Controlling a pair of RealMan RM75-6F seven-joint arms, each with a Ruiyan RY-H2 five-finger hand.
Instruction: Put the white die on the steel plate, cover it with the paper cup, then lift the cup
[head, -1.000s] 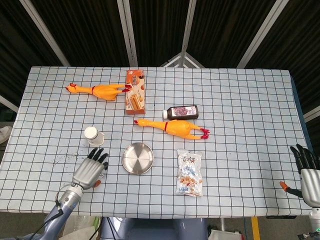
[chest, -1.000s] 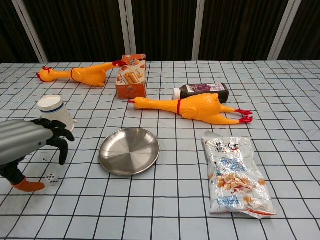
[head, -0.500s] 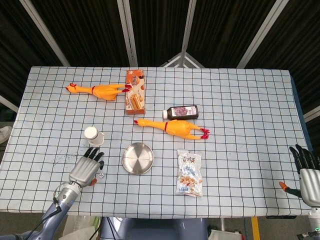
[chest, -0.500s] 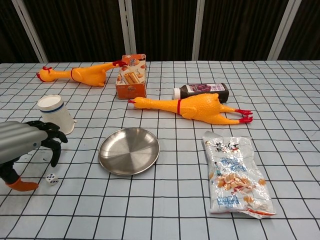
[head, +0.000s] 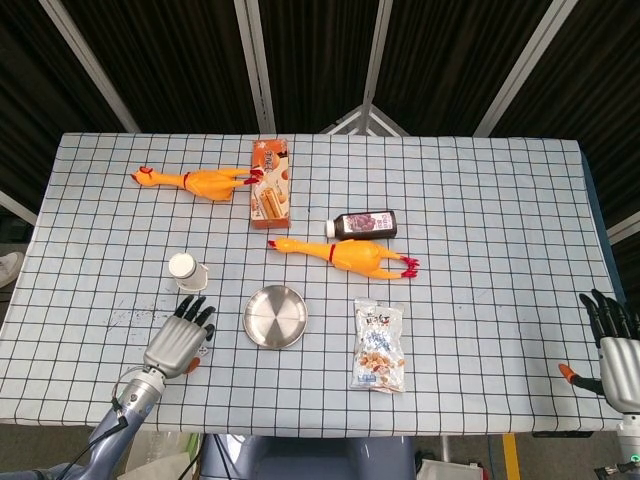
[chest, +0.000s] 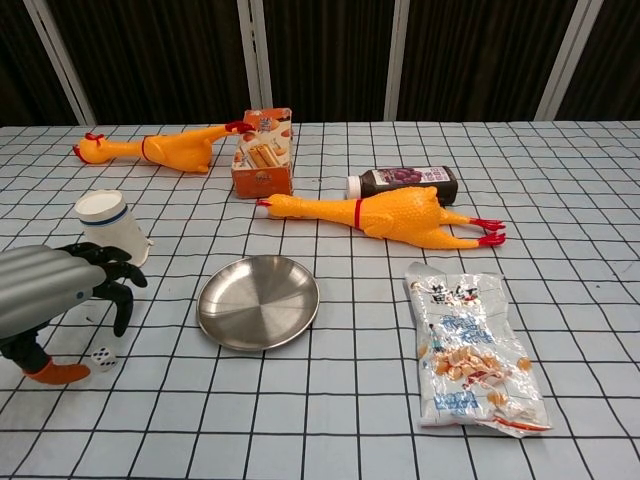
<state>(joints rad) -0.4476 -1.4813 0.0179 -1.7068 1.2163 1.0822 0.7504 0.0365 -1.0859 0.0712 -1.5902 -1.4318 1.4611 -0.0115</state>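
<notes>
Inspector: The white die (chest: 102, 356) lies on the cloth near the table's front left edge, well short of the steel plate (chest: 258, 301), which holds nothing. The paper cup (chest: 108, 226) stands mouth-down behind the die.

Assessor: And the left hand (chest: 60, 290)?

Inspector: It hangs just over the die, fingers hooked downward but apart, with nothing between them. In the chest view its orange thumb tip is low beside the die; I cannot tell whether it touches. Compared with half a second back, the hand sits slightly forward and nearer the die; a second ago it stood much the same as now. The die has not shifted in that time.

Assessor: Meaning for the task?

Inspector: I judge the pickup has not begun; the hand is adjusting its line. Every step remains open.

Assessor: The right hand (head: 615, 342)?

Inspector: At the far right table edge in the head view, fingers spread, empty, well apart from everything.
</notes>
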